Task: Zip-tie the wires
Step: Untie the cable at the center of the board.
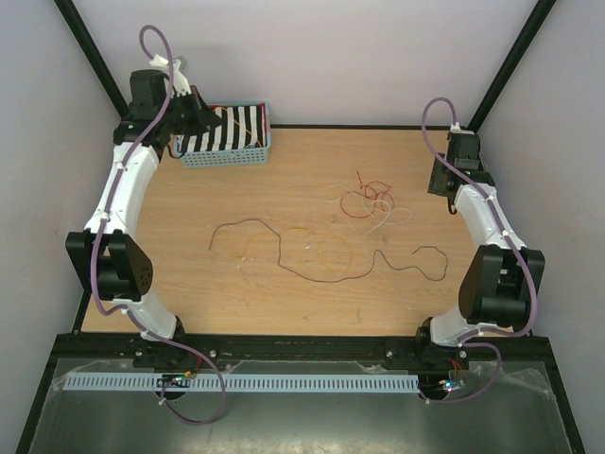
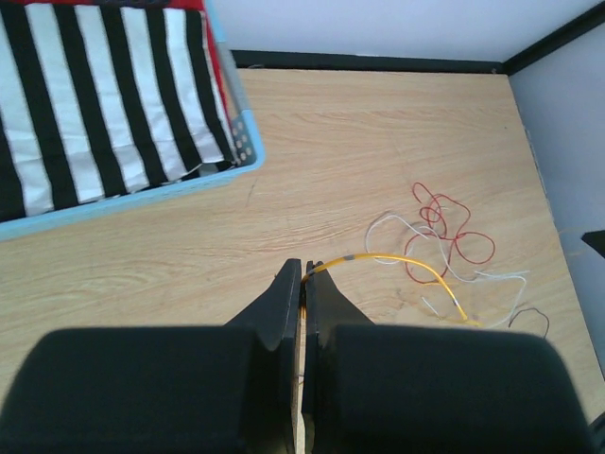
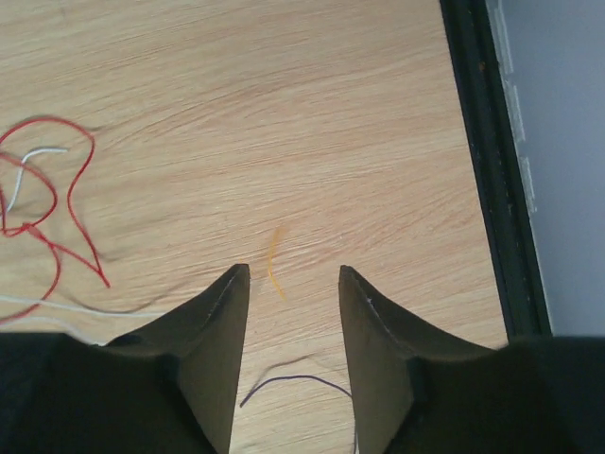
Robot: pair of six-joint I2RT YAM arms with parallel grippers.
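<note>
Left gripper (image 2: 304,270) is seen shut, with an orange-yellow strand (image 2: 406,261) pinched at its fingertips. From there the strand is carried out to the right in a curve. Right gripper (image 3: 293,274) is held open above bare wood at the right edge of the table (image 1: 189,284), and nothing is gripped between its jaws.

The other wires (image 1: 369,200) are left on the tabletop. A loose tangle of red (image 2: 440,213) and pale white (image 2: 397,223) strands is found right of centre, towards the far side. A long black strand (image 1: 331,281) is laid in waves across the middle, nearer the arms, with faint orange loops beside it.

At the far left corner a light blue basket (image 1: 222,159) is set, and a black-and-white striped cloth (image 2: 95,95) is held inside it. The left gripper is raised just beside that basket.
</note>
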